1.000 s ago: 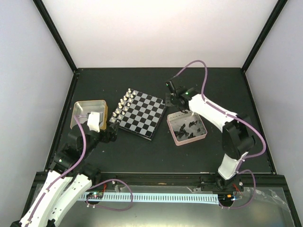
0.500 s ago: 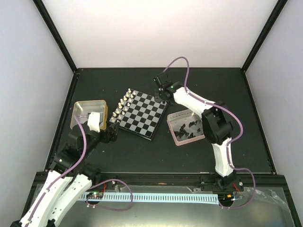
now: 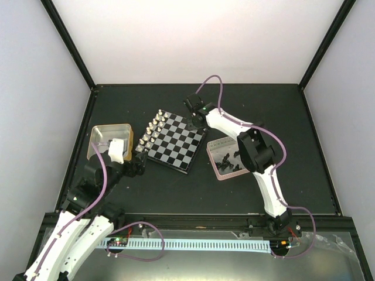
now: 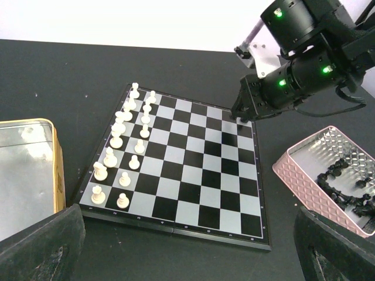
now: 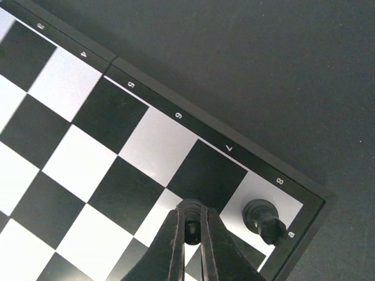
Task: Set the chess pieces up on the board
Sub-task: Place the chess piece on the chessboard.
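While pinching a tiny glossy black chess piece (image 5: 191, 227) in the right gripper (image 5: 191, 211), placing onto the black-and-silver checked board (image 5: 88, 146) below; next, lower, then release.

Bright, even light falls from overhead: in the top view the pale walls (image 3: 193, 41) wash out nearly to white while the matte black counter (image 3: 176, 187) stays dark, shadows faint and soft. Hazy glare fills the gold-rimmed tin (image 4: 23, 170). From the left wrist the left fingers (image 4: 41, 246) are blurred dark masses at the bottom corners, the board (image 4: 193, 170) sharp. Close up, the right fingers (image 5: 176, 249) look soft, the rim numerals (image 5: 177, 116) crisp
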Controlling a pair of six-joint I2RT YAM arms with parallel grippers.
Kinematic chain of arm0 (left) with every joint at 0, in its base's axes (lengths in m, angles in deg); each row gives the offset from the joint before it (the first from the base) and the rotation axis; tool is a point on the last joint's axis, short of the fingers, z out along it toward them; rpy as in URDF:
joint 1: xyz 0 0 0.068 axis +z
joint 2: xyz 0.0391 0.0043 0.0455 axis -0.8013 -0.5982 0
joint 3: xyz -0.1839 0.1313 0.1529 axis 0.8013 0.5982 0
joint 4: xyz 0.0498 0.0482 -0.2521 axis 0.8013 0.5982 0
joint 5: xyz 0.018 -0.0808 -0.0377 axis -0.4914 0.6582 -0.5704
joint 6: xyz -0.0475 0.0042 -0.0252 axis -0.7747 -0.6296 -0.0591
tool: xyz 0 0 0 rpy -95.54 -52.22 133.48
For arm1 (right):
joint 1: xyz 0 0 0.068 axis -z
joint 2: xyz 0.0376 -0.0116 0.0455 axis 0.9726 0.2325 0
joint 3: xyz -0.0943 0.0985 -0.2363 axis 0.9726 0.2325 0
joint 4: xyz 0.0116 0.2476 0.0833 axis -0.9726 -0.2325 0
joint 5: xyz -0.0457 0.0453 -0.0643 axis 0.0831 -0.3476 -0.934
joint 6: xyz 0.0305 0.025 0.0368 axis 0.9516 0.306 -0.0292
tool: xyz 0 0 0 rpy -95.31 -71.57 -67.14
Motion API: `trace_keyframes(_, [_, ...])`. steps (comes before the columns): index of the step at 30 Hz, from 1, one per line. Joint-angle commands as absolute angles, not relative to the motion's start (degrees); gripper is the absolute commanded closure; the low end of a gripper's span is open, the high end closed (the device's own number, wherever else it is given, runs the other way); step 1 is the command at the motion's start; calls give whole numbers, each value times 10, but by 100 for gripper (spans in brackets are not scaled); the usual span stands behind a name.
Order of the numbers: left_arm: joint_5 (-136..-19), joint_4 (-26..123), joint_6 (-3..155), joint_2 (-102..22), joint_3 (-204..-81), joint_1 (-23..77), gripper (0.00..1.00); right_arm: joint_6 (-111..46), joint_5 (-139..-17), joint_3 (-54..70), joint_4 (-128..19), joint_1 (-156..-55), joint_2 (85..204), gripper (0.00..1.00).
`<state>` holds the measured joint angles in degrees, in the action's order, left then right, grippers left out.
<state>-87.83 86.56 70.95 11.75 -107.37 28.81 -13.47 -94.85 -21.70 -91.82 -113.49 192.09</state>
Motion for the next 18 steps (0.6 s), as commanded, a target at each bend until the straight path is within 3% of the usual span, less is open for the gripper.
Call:
trace_keyframes(1, [-877, 862, 708, 116, -1073, 287, 1, -143, -969, -250, -939, -1137, 1941, 97])
trace_keyframes(18, [-875, 863, 708, 115, -1074, 286, 1, -149, -987, -276, -950, -1138, 1988, 96])
